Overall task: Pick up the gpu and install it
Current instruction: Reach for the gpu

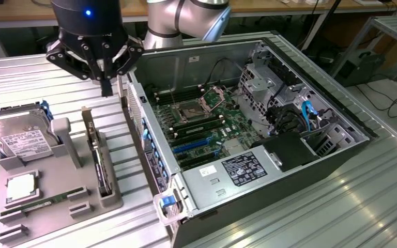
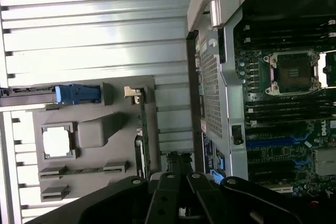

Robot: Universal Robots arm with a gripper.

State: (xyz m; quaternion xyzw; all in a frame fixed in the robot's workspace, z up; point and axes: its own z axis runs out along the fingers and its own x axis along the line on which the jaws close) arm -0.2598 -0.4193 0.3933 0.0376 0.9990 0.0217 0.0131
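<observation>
The gpu stands on its long edge in a slot of the grey holder tray, with its silver bracket end toward the far side. In the wrist view the gpu shows as a thin edge-on card with its metal bracket tab at one end. My gripper hangs high above the gap between the tray and the case, to the right of the gpu. Its fingers are shut together to a point with nothing between them. The gripper is dark in the wrist view, over the gap beside the card.
The open computer case lies on the exterior view's right, with the motherboard and its blue slots exposed. The grey tray also holds a hard drive, a processor chip and a RAM stick. Ribbed metal tabletop surrounds everything.
</observation>
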